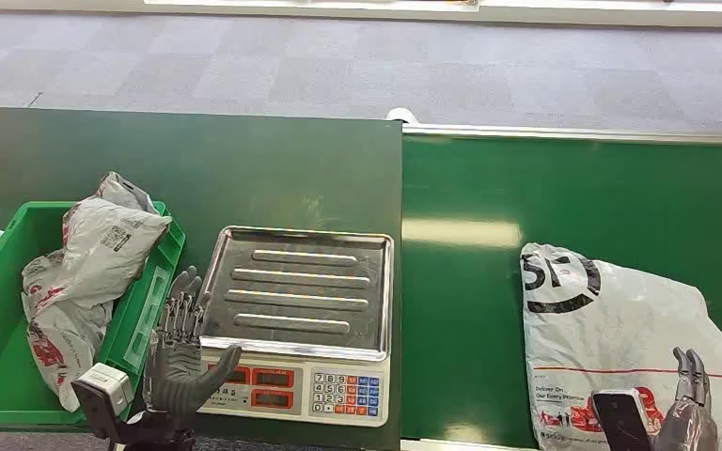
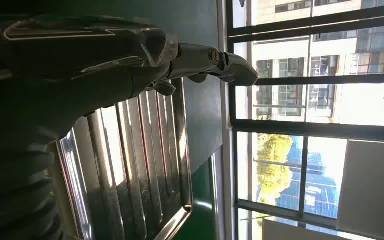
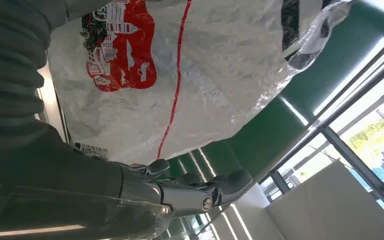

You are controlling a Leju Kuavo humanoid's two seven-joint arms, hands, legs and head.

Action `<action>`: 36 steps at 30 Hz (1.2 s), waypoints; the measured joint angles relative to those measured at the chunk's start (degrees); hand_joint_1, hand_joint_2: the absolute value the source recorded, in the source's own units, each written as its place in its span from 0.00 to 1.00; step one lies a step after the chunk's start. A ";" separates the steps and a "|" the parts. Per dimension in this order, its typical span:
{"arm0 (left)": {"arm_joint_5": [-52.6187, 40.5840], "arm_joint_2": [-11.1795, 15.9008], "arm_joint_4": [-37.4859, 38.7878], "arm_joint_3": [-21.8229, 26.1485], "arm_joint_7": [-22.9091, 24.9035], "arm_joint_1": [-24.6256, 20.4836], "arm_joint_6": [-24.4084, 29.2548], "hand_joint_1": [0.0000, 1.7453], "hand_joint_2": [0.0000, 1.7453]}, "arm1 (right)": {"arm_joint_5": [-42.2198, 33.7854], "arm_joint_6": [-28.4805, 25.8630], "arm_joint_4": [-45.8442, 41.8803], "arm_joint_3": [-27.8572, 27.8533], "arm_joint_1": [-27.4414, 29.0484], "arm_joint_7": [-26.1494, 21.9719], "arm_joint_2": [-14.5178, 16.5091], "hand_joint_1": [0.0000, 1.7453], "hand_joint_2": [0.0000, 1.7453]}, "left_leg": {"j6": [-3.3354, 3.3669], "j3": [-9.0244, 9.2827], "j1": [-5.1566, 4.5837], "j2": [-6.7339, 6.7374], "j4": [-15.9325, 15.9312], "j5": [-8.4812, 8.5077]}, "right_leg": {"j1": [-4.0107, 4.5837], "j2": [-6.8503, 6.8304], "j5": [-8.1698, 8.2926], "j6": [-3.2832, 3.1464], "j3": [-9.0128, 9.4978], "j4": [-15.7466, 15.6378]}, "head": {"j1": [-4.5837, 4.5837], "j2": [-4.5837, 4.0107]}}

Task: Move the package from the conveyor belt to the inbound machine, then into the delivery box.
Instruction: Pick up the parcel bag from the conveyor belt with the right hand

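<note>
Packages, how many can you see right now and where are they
2. One white package lies on the conveyor belt by the right hand; one crumpled package sits in the green bin. More may be underneath.

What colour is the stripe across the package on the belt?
Red, a thin line across the white package; the right wrist view shows it best.

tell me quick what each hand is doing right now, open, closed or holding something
Left hand: open, fingers spread beside the scale tray, holding nothing.
Right hand: open at the white package on the belt, not gripping it.
</note>
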 joint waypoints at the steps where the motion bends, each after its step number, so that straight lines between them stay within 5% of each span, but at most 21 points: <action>1: 0.02 0.00 0.02 -0.01 0.07 -0.06 -0.13 0.00 1.00 | 0.23 0.35 0.61 -0.18 -0.33 0.51 -0.14 0.00 1.00 | 0.00 0.00 0.00 0.00 0.00 0.00 | 0.00 0.00 0.00 0.00 0.00 0.00 | 0.00 0.00; 18: 0.07 -0.17 1.94 -0.75 0.67 -2.79 -0.59 0.00 1.00 | 13.66 8.96 23.57 5.28 -11.11 18.05 -6.92 0.02 1.00 | 0.00 0.16 0.01 0.12 0.00 0.00 | 0.01 0.11 0.01 0.00 0.09 0.00 | -0.01 0.00; 22: 0.04 -0.29 2.10 -0.78 0.72 -2.88 -0.47 0.00 1.00 | 13.98 10.02 25.66 6.80 -12.32 18.45 -7.49 0.94 1.00 | -0.01 0.34 0.01 0.32 0.00 -0.08 | 0.01 0.30 0.01 0.00 0.21 0.00 | 0.00 0.00; 36: -0.02 -0.39 2.92 -0.71 0.80 -3.43 0.27 0.00 1.00 | 13.36 12.67 33.57 12.50 -18.64 17.52 -9.74 0.99 1.00 | -0.04 1.00 0.04 0.74 -0.01 -0.18 | 0.04 0.71 0.18 -0.08 0.66 -0.02 | 0.01 0.00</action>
